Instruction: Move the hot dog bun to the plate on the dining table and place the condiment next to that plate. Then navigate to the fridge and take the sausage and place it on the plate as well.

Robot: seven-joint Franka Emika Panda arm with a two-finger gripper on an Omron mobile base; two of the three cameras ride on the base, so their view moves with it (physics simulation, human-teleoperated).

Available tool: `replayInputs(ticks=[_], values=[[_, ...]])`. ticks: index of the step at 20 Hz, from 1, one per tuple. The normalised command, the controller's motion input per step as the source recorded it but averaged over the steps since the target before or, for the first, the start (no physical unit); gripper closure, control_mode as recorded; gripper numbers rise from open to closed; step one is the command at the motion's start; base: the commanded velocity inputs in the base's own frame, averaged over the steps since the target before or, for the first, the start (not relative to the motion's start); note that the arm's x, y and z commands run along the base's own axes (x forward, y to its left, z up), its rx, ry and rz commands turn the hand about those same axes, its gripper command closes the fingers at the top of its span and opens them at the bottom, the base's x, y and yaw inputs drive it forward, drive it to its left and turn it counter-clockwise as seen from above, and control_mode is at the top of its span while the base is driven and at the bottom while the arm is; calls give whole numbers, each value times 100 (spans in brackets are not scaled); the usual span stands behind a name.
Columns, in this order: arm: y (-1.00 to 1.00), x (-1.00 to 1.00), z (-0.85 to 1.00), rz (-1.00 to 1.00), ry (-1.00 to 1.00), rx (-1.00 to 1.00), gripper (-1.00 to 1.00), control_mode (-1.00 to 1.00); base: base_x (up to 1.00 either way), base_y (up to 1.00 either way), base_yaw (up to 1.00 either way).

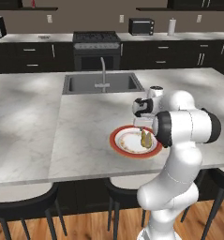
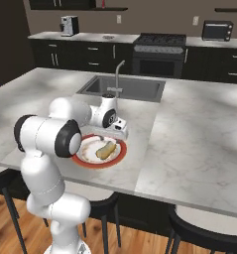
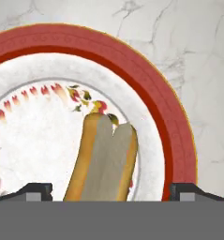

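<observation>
Behind plate [image 1: 117,140]: sink [image 1: 102,83], faucet [image 1: 103,71]; claw [image 3: 111,191] spread wide over hot dog bun [image 3: 105,161], gripping nothing.

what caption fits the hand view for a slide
Hot dog bun lying on the red-rimmed plate, flanked by the open jaws of the gripper.

One plate [image 1: 135,141] — red-rimmed — sits on the one marble worktop [image 1: 33,122], with one hot dog bun [image 1: 145,138] on it toward the plate's 3 o'clock side. One sink [image 1: 102,83] with one faucet [image 1: 103,70] lies at 12 o'clock from the plate. Along the back wall — one stove [image 1: 96,37], one toaster oven [image 1: 141,26], one paper towel roll [image 1: 171,26]. Three dark stools [image 1: 24,208] stand below the worktop's near edge.
</observation>
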Motion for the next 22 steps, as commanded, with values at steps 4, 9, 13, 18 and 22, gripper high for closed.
replayInputs(ticks=[4, 9, 13, 18, 22], values=[[0, 0, 54, 0, 4, -10, -100, -100, 0, 0, 0], [0, -58, 93, 0, 1, -2, -100, -100, 0, 0, 0], [0, -100, 91, 0, 4, 3, -100, -100, 0, 0, 0], [1, -100, 48, 0, 2, 6, -100, -100, 0, 0, 0], [19, -100, 6, 0, 0, 0, -100, -100, 0, 0, 0]])
